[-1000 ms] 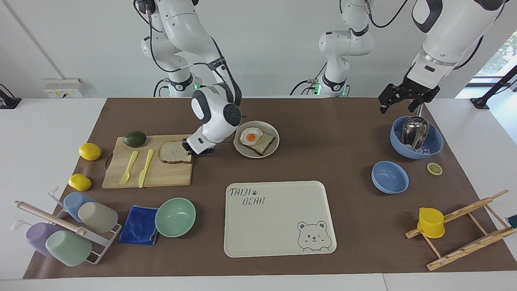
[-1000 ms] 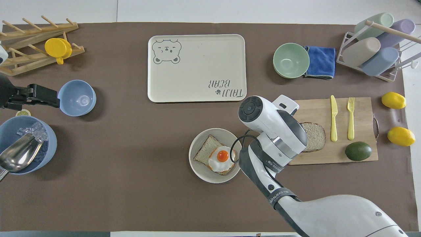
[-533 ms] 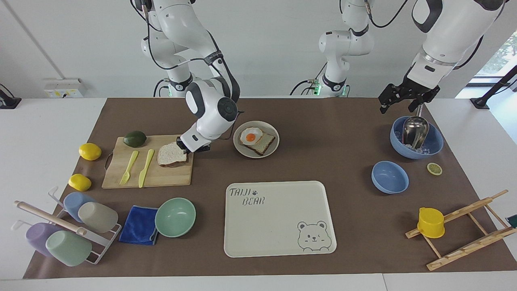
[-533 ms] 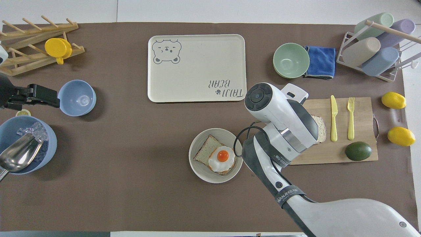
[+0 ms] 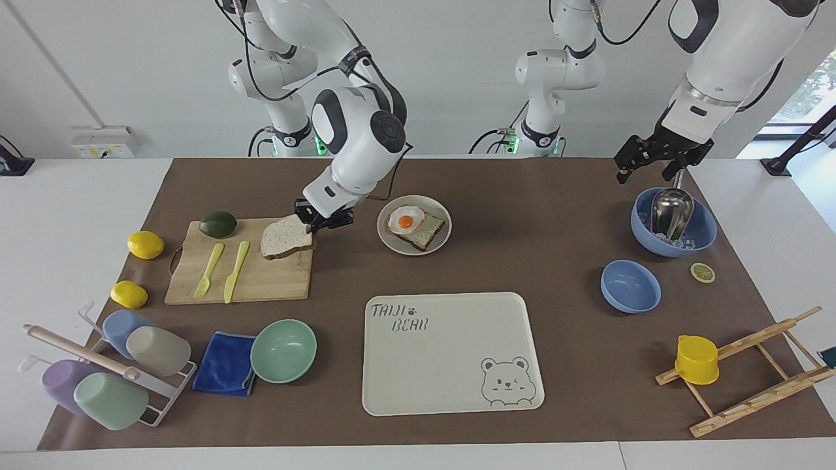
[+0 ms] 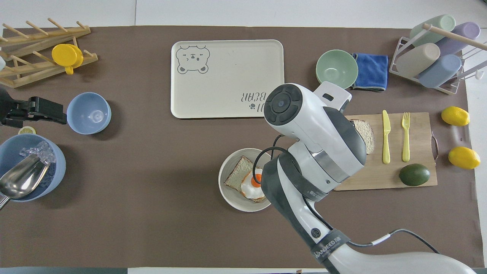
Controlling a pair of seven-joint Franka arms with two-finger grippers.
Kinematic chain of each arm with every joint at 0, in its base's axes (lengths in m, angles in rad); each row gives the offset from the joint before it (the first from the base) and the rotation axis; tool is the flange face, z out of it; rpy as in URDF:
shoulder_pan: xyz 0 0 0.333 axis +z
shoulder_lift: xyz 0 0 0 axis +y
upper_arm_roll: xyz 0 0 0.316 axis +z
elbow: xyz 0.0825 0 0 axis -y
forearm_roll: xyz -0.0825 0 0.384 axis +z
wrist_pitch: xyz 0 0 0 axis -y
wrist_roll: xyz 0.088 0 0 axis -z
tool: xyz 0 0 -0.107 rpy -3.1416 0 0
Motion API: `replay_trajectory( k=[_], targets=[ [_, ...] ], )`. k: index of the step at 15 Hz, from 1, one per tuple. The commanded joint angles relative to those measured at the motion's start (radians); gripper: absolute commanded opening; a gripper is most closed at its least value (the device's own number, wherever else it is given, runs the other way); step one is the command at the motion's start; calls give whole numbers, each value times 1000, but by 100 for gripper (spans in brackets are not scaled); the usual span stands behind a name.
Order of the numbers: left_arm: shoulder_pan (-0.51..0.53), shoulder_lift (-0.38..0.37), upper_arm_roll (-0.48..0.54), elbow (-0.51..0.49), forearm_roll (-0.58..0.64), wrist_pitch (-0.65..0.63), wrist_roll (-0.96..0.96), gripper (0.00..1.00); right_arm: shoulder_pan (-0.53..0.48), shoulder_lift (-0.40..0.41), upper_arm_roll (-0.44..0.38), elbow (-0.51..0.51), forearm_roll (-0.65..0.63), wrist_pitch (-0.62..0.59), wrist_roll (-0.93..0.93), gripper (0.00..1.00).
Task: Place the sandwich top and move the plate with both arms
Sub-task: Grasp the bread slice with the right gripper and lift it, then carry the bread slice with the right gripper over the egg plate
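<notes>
My right gripper (image 5: 311, 226) is shut on the edge of the sandwich top (image 5: 285, 237), a plain slice of speckled bread with a brown crust, held tilted just above the wooden cutting board (image 5: 261, 284). In the overhead view the arm's wrist covers most of the sandwich top (image 6: 364, 130). The round beige plate (image 5: 436, 245) lies on the mat beside the board, toward the left arm's end, carrying a bread slice with a fried egg (image 5: 406, 220). The plate (image 6: 232, 198) is partly covered by the right arm from above. My left gripper (image 5: 646, 161) hangs open over the blue ice bowl.
A yellow fork (image 5: 209, 269), a yellow knife (image 5: 234, 272) and an avocado (image 5: 217, 224) lie on the board. The cream bear tray (image 5: 450, 352) lies farther from the robots than the plate. A mint bowl (image 5: 283, 350), a blue cloth and a cup rack stand farther out.
The right arm has risen, lifting the sandwich top off the cutting board; the slice now hangs tilted above it. The left arm has stayed in place.
</notes>
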State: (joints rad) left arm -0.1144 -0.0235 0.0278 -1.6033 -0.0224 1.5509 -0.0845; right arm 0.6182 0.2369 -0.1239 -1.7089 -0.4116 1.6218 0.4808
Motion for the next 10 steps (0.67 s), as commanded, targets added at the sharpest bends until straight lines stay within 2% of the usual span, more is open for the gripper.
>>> replay_trajectory(
  k=[1, 3, 4, 5, 7, 9, 10],
  targets=[
    [15, -30, -11, -38, 10, 25, -3, 100, 17, 111, 16, 209, 97, -106, -30, 0],
    [15, -30, -11, -38, 10, 23, -1, 100, 96, 266, 18, 462, 140, -260, 55, 0],
    [16, -30, -11, -38, 10, 24, -1, 100, 101, 303, 20, 518, 178, -293, 112, 0],
    [19, -30, -11, -40, 10, 23, 0, 100, 106, 311, 23, 531, 219, -295, 140, 0],
    [29, -30, -11, -40, 10, 23, 9, 100, 178, 323, 18, 535, 229, -295, 177, 0],
    [30, -32, -11, -40, 10, 25, 12, 100, 238, 352, 21, 534, 240, -293, 319, 0],
    [36, -33, -11, -41, 10, 25, 12, 100, 235, 354, 20, 529, 266, -290, 331, 0]
  ],
)
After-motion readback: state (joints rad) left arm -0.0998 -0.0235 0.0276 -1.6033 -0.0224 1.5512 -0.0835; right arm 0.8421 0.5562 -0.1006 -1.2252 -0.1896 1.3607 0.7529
